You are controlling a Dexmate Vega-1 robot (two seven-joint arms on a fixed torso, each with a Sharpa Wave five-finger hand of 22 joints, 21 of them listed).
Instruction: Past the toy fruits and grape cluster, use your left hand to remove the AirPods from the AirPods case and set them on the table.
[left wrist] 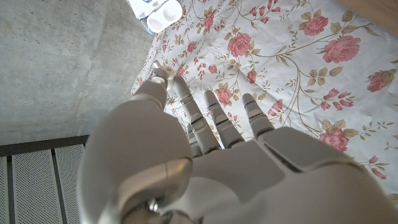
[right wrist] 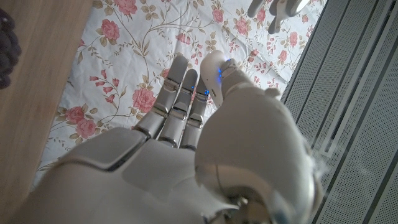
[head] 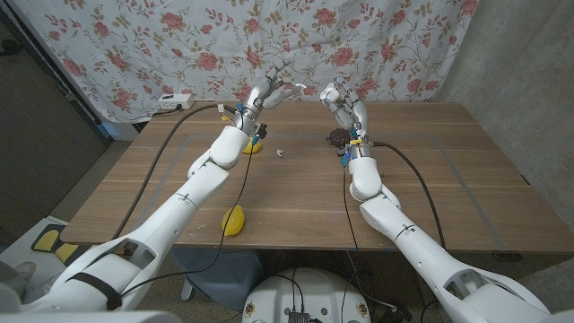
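Currently, near to far:
Lemon point(head: 234, 220): lower centre-left, near edge of surface point(head: 448, 179).
Small white piece point(head: 281, 152): mid-surface; possibly an AirPod, too small to tell.
Grape cluster point(head: 337, 136): dark, beside right forearm.
Left hand point(head: 273, 92): raised at upper centre, fingers spread; thumb tip seems to pinch something small, cannot confirm.
Right hand point(head: 337, 95): raised facing it, likely steadying the case; grasp unclear.

My desk point(head: 296, 202) carries a lemon point(head: 234, 220) near its front edge, another yellow fruit point(head: 254, 147), a small white piece point(head: 281, 152) and dark grapes point(head: 337, 136).
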